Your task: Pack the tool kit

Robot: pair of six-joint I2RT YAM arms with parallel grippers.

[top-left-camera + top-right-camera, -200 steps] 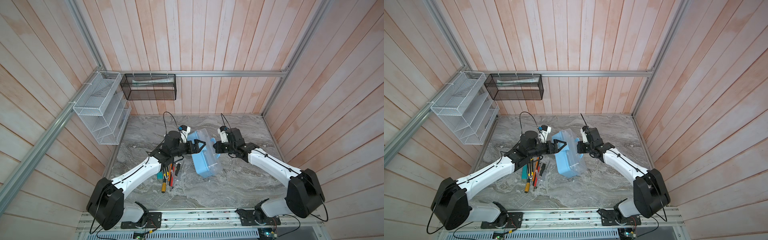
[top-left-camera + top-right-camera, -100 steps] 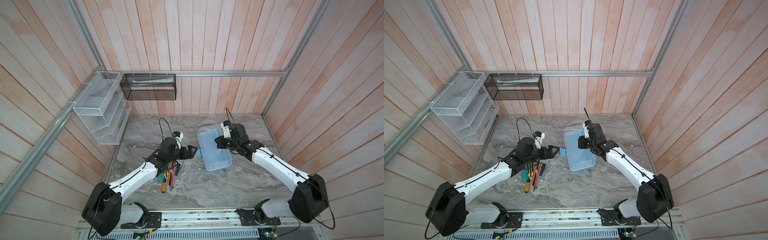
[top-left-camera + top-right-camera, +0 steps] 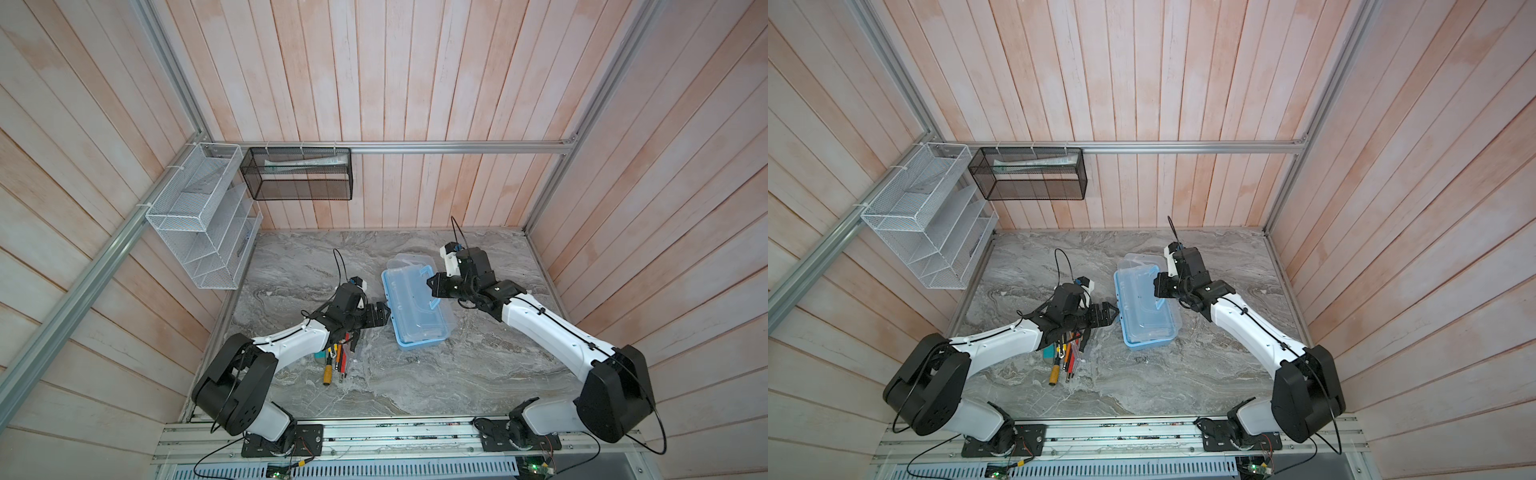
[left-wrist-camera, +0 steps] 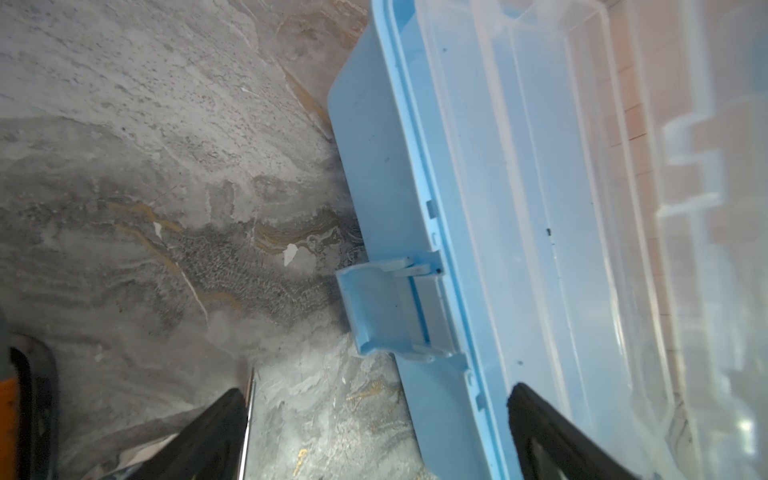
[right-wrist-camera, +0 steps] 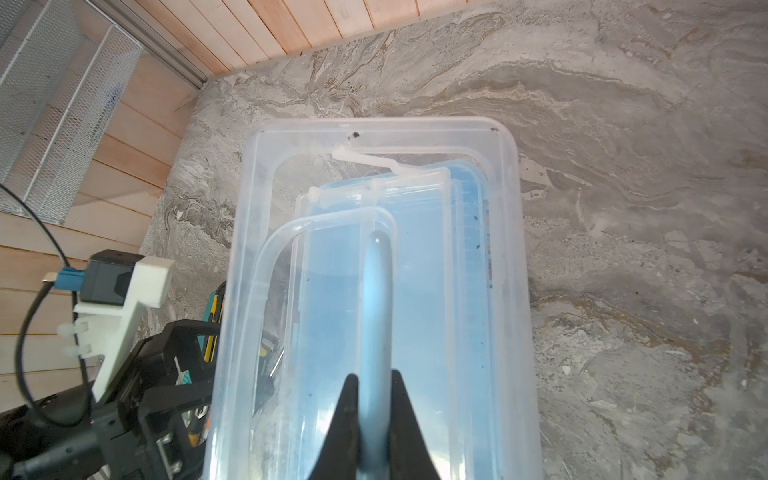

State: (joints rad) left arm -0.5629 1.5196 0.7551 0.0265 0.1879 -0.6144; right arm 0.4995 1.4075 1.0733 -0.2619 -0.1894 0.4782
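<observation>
Currently pinching tool kit (image 3: 419, 316) handle (image 5: 376, 291) with right gripper (image 5: 372, 376), left gripper (image 3: 383, 318) spread wide; risk of slipping, dropping lid (image 5: 374, 137).

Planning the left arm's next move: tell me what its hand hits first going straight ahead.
Most likely the blue latch on the kit wall facing the open left hand; depth is hard to judge.

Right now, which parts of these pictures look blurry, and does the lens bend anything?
Left wrist view: the clear lid of the tool kit is soft and out of focus, its blue latch sharp. Right wrist view: the blue handle pinched in the right gripper blurs close to the lens. Both top views: the wall planks fan outward; light is even, shadows faint.
</observation>
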